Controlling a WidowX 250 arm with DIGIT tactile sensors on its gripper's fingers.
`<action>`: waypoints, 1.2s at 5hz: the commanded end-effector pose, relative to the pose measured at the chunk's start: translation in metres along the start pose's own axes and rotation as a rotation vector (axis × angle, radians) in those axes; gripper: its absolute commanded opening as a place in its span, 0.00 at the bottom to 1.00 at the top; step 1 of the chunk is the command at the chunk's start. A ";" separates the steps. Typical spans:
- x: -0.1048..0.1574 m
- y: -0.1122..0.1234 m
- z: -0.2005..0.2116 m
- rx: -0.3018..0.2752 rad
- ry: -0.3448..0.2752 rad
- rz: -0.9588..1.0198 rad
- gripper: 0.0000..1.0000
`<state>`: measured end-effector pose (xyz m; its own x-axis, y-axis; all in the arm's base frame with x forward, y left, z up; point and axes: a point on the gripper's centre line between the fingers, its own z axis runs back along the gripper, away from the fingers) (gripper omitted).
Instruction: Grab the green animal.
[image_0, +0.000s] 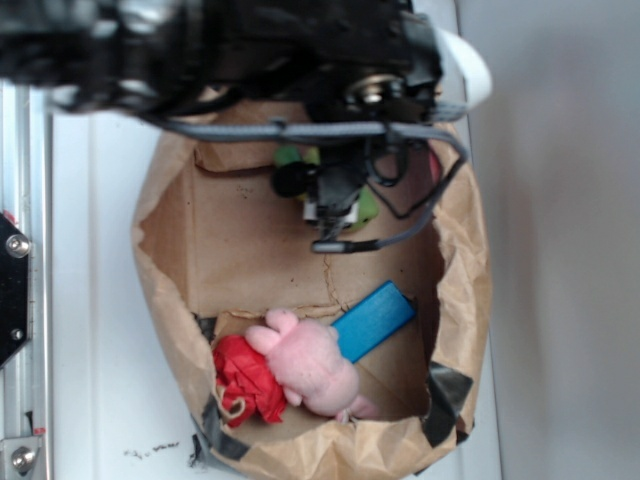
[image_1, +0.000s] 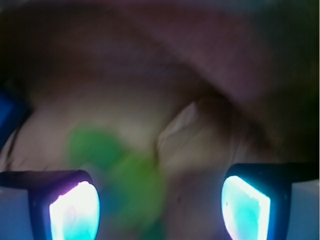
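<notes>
Claw (image_1: 160, 200) spread wide, empty, over the green animal (image_1: 127, 182) at the paper bag's (image_0: 165, 250) far edge. Toy looks soft, light; pinch across its body.

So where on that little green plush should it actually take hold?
Probably its soft middle, from straight above. The green animal lies low in the paper bag, whose walls block sideways approaches. The open gripper already straddles part of it, though the blur hides its exact pose.
</notes>
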<state>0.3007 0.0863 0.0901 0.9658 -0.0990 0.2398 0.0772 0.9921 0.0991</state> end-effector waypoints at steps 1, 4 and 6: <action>-0.012 0.002 0.037 0.001 -0.102 -0.077 1.00; -0.022 -0.012 0.017 0.033 -0.229 -0.313 1.00; 0.012 -0.002 -0.011 0.074 -0.198 -0.299 1.00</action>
<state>0.3019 0.0774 0.0637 0.8618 -0.3894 0.3252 0.3310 0.9173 0.2211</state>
